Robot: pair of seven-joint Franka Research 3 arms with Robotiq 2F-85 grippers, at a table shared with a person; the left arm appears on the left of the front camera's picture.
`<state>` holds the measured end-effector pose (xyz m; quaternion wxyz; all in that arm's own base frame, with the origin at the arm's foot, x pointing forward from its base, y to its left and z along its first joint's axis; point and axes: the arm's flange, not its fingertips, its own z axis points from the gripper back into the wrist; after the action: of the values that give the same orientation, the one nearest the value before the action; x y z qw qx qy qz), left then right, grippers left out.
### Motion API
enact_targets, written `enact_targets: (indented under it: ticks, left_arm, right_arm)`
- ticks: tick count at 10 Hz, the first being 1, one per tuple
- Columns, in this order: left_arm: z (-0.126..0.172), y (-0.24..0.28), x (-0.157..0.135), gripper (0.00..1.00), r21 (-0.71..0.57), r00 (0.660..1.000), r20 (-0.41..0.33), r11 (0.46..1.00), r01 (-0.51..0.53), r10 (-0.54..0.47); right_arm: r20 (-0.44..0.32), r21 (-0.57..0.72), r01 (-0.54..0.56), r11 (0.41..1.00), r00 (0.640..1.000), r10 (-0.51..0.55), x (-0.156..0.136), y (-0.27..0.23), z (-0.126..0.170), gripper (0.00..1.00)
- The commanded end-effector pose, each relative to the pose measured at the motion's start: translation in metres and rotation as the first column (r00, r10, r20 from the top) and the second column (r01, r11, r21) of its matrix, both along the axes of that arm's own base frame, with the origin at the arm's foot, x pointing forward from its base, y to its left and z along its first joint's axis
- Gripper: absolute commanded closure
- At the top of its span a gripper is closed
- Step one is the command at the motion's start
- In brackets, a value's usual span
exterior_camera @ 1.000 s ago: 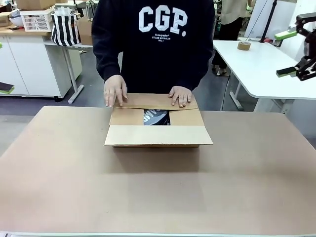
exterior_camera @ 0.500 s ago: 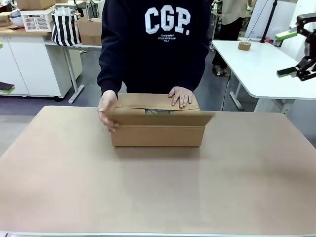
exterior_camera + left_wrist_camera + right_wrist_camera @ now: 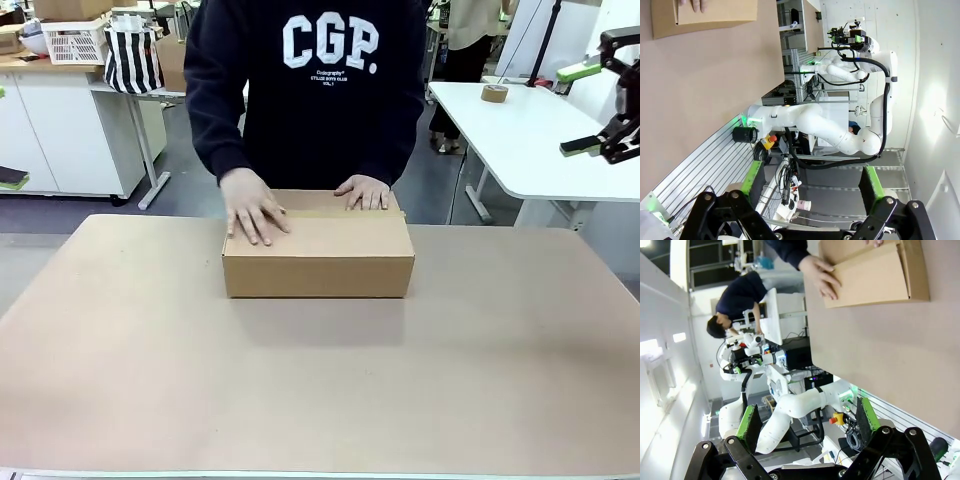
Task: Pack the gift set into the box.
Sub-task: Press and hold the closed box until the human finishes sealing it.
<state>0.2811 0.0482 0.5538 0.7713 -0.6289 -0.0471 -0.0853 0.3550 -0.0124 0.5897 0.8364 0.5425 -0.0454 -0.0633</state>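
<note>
I am hanging both my claws in the air off to the sides of the table, well apart from the work; my left gripper is standing wide open, its green pads spread far from each other and gripping nothing; my right gripper is gaping just as wide and is likewise carrying nothing; in the front view that same right claw is showing at the right edge, up above a white side table.

The box is sitting on the far middle of the table, right in front of the person; its flaps are lying folded down flat, so they are hiding the inside from me.

The person is pressing one hand flat on the top near one end of the seam; the other hand is resting on the far edge of the lid; from my right wrist I am seeing the box sideways, with fingers lying across its top flap.
</note>
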Motion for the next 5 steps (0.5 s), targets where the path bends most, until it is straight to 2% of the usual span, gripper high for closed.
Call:
enact_targets:
  ticks: [1, 5]
  left_arm:
    - [-0.0003, -0.0035, -0.0012, 0.00, -0.025, 1.000, 0.013, 1.000, 0.004, -0.004]
    - [-0.0003, -0.0035, -0.0012, 0.00, -0.025, 1.000, 0.013, 1.000, 0.004, -0.004]
  right_arm:
    - [0.000, 0.024, 0.004, 1.000, 1.000, -0.004, 0.0010, 0.0021, 0.0036, 0.00]
    - [0.000, 0.024, 0.004, 1.000, 1.000, -0.004, 0.0010, 0.0021, 0.0036, 0.00]
